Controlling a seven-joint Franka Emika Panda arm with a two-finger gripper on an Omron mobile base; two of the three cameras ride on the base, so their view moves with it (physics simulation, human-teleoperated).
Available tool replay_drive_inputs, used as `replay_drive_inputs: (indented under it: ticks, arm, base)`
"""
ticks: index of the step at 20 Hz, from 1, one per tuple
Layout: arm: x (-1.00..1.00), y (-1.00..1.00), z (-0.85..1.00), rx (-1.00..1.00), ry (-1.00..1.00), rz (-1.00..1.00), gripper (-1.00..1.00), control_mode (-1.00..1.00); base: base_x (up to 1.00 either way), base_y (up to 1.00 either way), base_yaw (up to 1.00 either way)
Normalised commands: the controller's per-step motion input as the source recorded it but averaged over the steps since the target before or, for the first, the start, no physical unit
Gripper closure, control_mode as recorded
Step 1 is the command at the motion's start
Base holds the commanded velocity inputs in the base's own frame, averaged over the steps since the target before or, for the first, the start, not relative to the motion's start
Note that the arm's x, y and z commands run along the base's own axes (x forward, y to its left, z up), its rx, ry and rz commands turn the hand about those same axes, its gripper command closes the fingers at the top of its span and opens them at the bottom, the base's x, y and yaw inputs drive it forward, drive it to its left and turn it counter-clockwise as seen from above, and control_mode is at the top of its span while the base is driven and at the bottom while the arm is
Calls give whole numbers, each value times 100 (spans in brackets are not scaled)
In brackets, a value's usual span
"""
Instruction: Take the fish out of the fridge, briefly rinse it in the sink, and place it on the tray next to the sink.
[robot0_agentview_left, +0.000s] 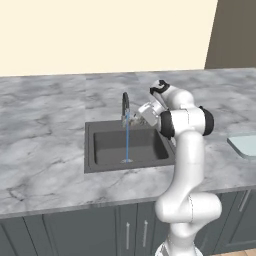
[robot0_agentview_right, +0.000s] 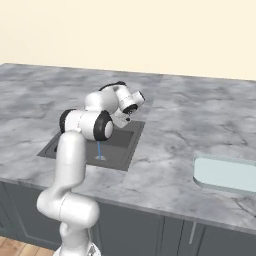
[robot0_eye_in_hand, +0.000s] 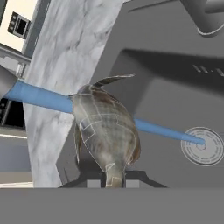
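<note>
My gripper (robot0_eye_in_hand: 114, 181) is shut on the tail end of the fish (robot0_eye_in_hand: 105, 127), a mottled silvery-grey body that points away from the hand. A blue stream of water (robot0_eye_in_hand: 41, 98) from the black gooseneck tap (robot0_agentview_left: 125, 102) passes the fish and runs on to the drain (robot0_eye_in_hand: 202, 146). In the left base view the gripper (robot0_agentview_left: 135, 118) hangs just right of the tap's spout, above the back of the dark grey sink (robot0_agentview_left: 107, 145). The pale blue-green tray (robot0_agentview_right: 225, 174) lies on the worktop to the right of the sink (robot0_agentview_right: 122, 150). The fridge is out of view.
Grey marble worktop (robot0_agentview_left: 45, 125) surrounds the basin on all sides. Dark cabinet fronts (robot0_agentview_left: 100, 230) run below the front edge. My arm's elbow (robot0_agentview_left: 187, 122) stands over the sink's right rim, between basin and tray (robot0_agentview_left: 245, 144).
</note>
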Motion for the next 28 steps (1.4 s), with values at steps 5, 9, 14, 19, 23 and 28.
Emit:
replay_drive_inputs:
  ticks: [5, 9, 14, 19, 23, 28]
  arm:
    - [6, 0, 0, 0, 0, -11, 100, -100]
    - [-65, 0, -5, 0, 0, 0, 100, -100]
    - [-100, 0, -2, 0, 0, 0, 100, -100]
    - [-100, 0, 5, 0, -9, -1, 100, -100]
    - [-100, -1, 39, -9, -10, -16, 100, -100]
    - [-100, -4, 64, -21, -4, -36, 100, -100]
  base:
    - [0, 0, 0]
    - [0, 0, 0]
    - [0, 0, 0]
    - [0, 0, 0]
    - [0, 0, 0]
    - [0, 0, 0]
